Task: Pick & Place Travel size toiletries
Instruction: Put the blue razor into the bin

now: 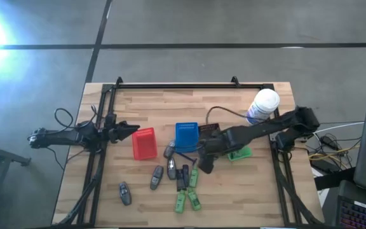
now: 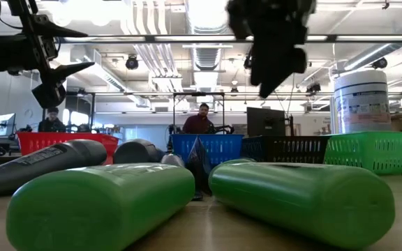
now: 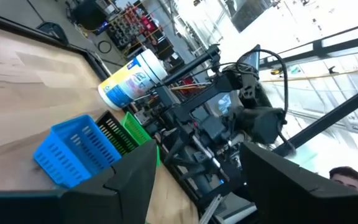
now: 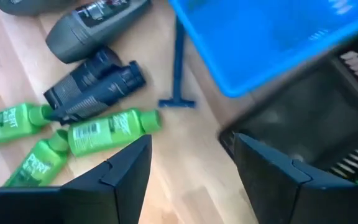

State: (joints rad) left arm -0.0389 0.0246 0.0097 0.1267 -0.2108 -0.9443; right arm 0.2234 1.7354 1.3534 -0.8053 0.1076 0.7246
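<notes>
The toiletries lie loose on the wooden table near its front middle. Grey rounded ones (image 1: 156, 177) (image 1: 125, 193) (image 4: 95, 25), slim black ones (image 1: 182, 177) (image 4: 95, 87) and bright green bottles (image 1: 194, 202) (image 4: 112, 130) (image 2: 306, 199) all rest on their sides. My right gripper (image 1: 203, 166) (image 4: 191, 180) hangs open above the table, between the green bottles and the blue basket, touching nothing. My left gripper (image 1: 129, 131) (image 3: 197, 186) waits open at the table's left, raised beside the red basket.
A red basket (image 1: 144, 143), a blue basket (image 1: 186, 137) (image 4: 278, 37), a dark basket (image 1: 208, 130) (image 4: 316, 124) and a green basket (image 1: 239, 153) stand in a row mid-table. A white canister with a blue label (image 1: 262, 106) stands far right. A thin blue razor-like item (image 4: 179, 68) lies by the blue basket.
</notes>
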